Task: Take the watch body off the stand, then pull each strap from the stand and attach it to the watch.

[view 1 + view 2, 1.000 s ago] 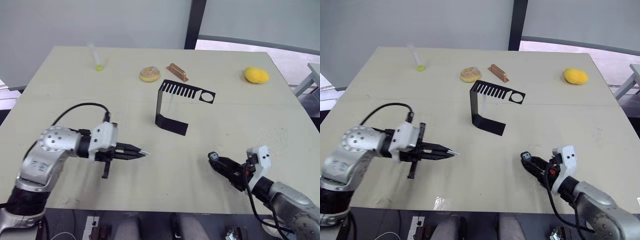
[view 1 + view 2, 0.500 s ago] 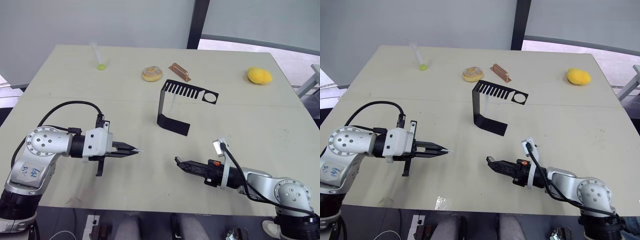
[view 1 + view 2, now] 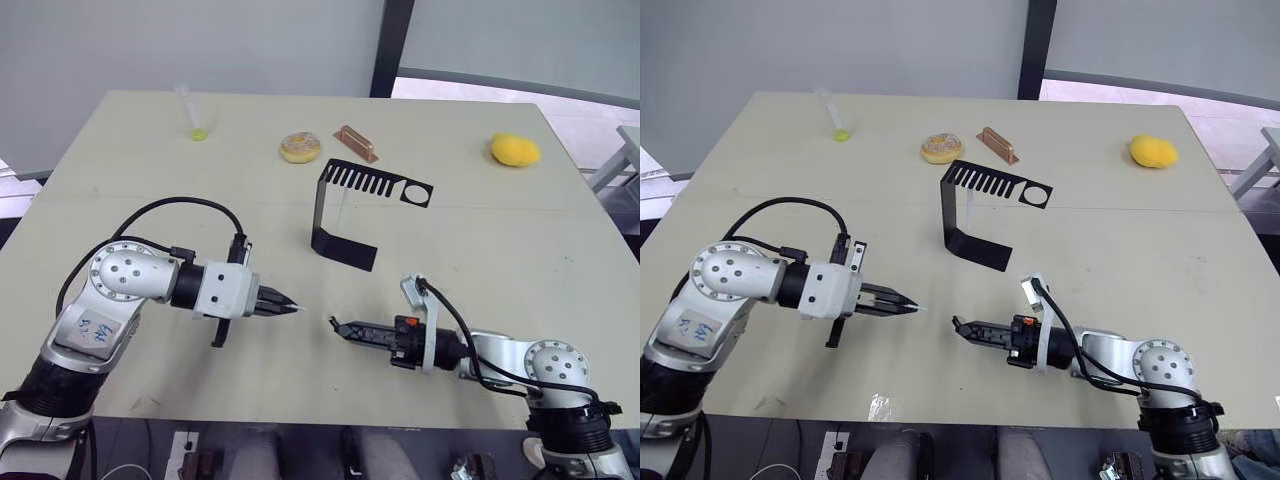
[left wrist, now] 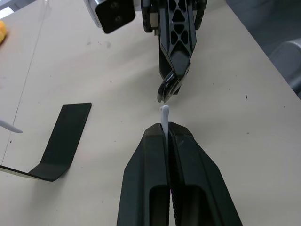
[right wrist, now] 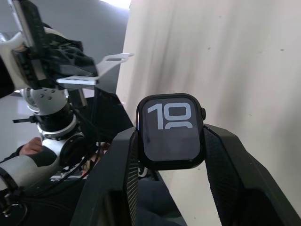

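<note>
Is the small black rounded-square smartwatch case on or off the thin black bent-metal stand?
Off. The small black rounded-square smartwatch case sits clamped in the right gripper, screen showing white digits, while the thin black bent-metal stand stands apart on the table.

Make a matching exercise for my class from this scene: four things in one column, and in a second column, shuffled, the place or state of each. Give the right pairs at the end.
Things
1. watch body
2. white strap
3. stand
4. donut

Places or states
A. lying near the table's far edge, beside a small copper-brown block
B. pinched between the left gripper's shut fingers, its tip sticking out
C. clamped between the right gripper's fingers, screen showing white digits
D. standing upright mid-table, touched by neither gripper

Pairs: 1-C, 2-B, 3-D, 4-A
</note>
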Robot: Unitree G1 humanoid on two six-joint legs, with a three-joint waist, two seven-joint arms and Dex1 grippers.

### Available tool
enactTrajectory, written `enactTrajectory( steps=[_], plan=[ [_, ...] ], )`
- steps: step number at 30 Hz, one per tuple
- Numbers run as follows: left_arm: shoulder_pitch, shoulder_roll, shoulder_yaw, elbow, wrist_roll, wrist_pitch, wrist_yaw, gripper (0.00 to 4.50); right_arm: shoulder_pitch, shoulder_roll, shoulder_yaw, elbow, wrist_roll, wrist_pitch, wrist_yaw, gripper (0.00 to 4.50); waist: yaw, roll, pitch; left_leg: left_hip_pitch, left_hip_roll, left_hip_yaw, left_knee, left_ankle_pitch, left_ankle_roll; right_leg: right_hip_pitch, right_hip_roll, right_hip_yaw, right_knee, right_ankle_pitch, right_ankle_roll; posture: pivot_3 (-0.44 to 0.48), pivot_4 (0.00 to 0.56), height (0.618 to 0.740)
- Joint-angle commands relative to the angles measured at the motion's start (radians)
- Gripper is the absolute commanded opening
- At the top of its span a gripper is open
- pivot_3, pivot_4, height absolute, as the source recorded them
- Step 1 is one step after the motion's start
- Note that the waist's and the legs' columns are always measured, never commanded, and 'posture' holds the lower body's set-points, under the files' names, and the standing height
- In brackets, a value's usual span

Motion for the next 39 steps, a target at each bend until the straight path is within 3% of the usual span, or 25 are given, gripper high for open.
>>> enactTrajectory(
  steps=[1, 16, 39],
  plan=[
    [-0.033, -0.013, -0.011, 0.009, 0.017, -0.037, -0.007, 0.00, -0.018, -0.010, 0.009, -0.011, 0.045, -0.016, -0.006, 1.50, 0.000, 0.000, 0.000, 0.000, 0.000, 0.000, 0.000, 0.000, 0.000, 0.000, 0.000, 0.000, 0.000, 0.000, 0.000, 0.000, 0.150, 0.740],
    [-0.073, -0.064, -0.060, 0.032, 0.035, -0.056, -0.013, 0.00, -0.025, -0.035, 0.045, -0.027, 0.059, -0.035, 0.002, 1.50, 0.000, 0.000, 0.000, 0.000, 0.000, 0.000, 0.000, 0.000, 0.001, 0.000, 0.000, 0.000, 0.000, 0.000, 0.000, 0.000, 0.150, 0.740],
    [-0.049, -0.072, -0.092, 0.025, 0.046, -0.049, -0.017, 0.00, -0.033, -0.052, 0.059, -0.033, 0.053, -0.045, 0.011, 1.50, 0.000, 0.000, 0.000, 0.000, 0.000, 0.000, 0.000, 0.000, 0.001, 0.000, 0.000, 0.000, 0.000, 0.000, 0.000, 0.000, 0.150, 0.740]
  ],
)
